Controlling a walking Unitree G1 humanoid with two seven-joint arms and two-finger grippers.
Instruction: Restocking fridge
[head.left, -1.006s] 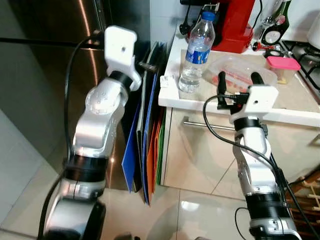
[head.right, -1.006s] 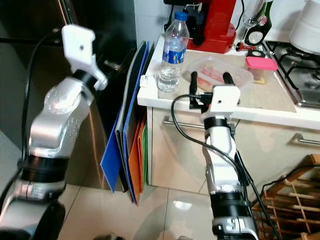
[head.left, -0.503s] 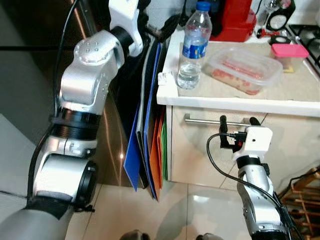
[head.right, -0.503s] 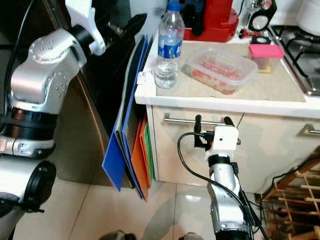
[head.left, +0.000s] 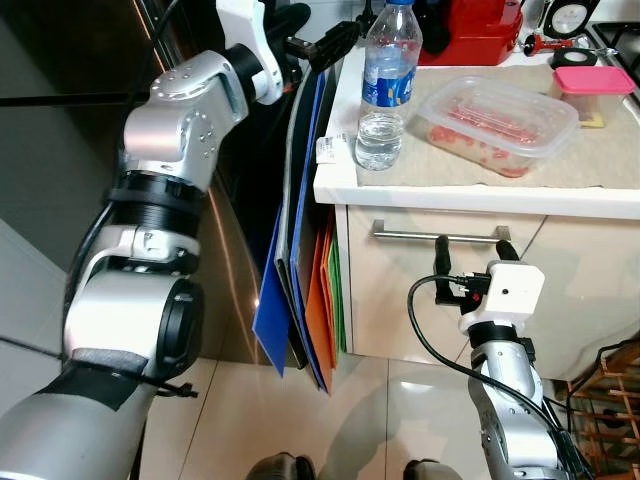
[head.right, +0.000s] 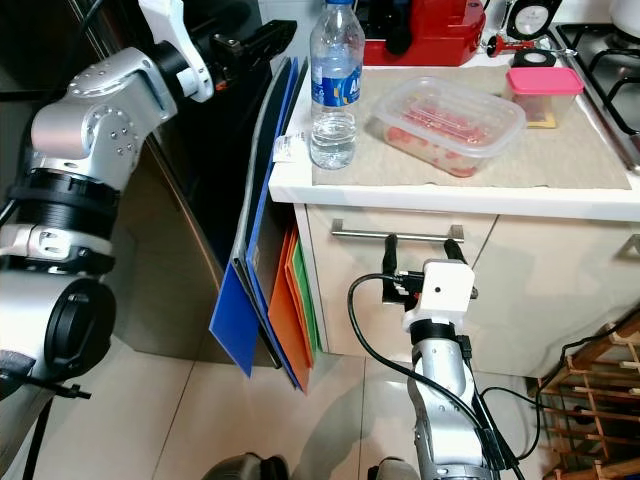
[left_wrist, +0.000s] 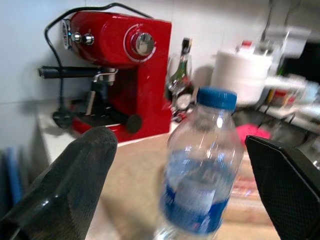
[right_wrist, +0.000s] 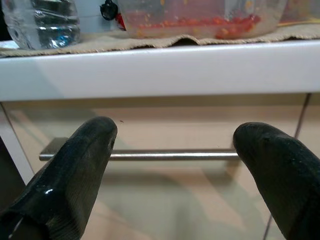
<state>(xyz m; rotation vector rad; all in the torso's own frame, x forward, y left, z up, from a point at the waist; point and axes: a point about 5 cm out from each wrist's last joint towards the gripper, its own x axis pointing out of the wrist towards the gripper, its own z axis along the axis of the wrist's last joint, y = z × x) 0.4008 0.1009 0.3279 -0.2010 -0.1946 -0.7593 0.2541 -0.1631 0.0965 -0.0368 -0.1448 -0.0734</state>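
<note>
Here, a dark shiny fridge (head.left: 90, 60) stands tall at about 10 o'clock in the head views, and the white counter (head.left: 480, 195) runs beside it at 2 o'clock. In the gap between them lean flat folders (head.left: 300, 250) in blue, orange and green, so there is little room there. A water bottle (head.left: 385, 85) stands right by the counter's near corner, close to the edge. A clear food box (head.left: 497, 112) with red bits sits near it at 1 o'clock, and a small pink-lidded box (head.left: 587, 83) lies past that. The left gripper (head.left: 318, 40) is up high by the fridge, level with the bottle, its fingers spread wide. The right gripper (head.left: 470, 248) hangs low at 3 o'clock before the drawer handle (head.left: 440, 235), fingers also apart, with open floor (head.left: 400, 400) under it. The left wrist view adds a red coffee machine (left_wrist: 125, 75) behind the bottle. The right wrist view shows the handle bar between its fingers (right_wrist: 75, 170).
</note>
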